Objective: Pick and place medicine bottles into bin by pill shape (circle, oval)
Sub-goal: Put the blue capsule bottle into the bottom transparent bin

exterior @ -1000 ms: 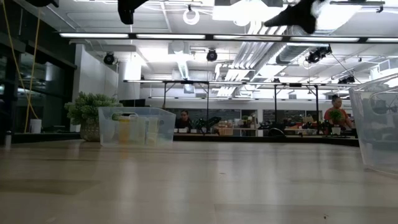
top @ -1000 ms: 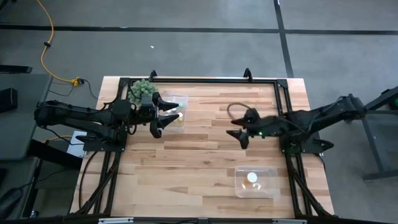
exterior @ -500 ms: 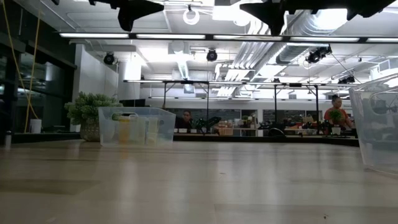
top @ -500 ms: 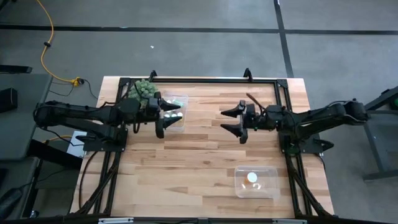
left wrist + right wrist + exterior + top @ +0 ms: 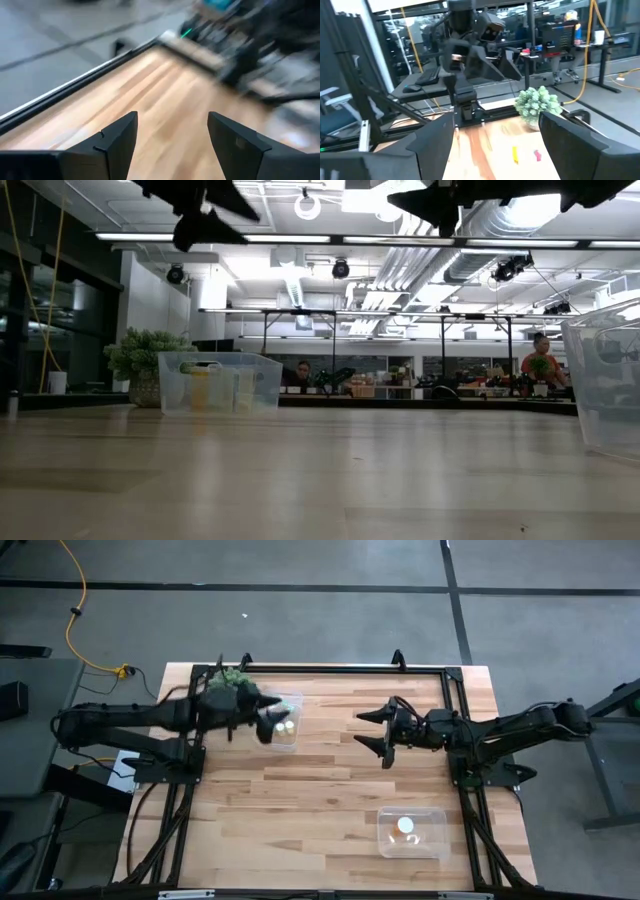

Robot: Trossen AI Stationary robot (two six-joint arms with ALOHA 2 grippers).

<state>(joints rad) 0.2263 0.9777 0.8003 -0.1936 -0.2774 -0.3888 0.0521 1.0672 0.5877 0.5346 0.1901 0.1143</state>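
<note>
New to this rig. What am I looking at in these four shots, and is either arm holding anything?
It is a two-armed robot at a wooden table. The high view looks straight down. The low view looks level across the tabletop into the room. The other two come from cameras on each wrist, looking past that arm's own fingers.

The left gripper hangs by the clear bin at the table's far side, beside a green plant. That bin holds several small medicine bottles. The right gripper hangs over the middle of the table. A second clear bin sits on the right arm's side, with an orange, white-capped bottle in it.

Both grippers are open and hold nothing.
</note>
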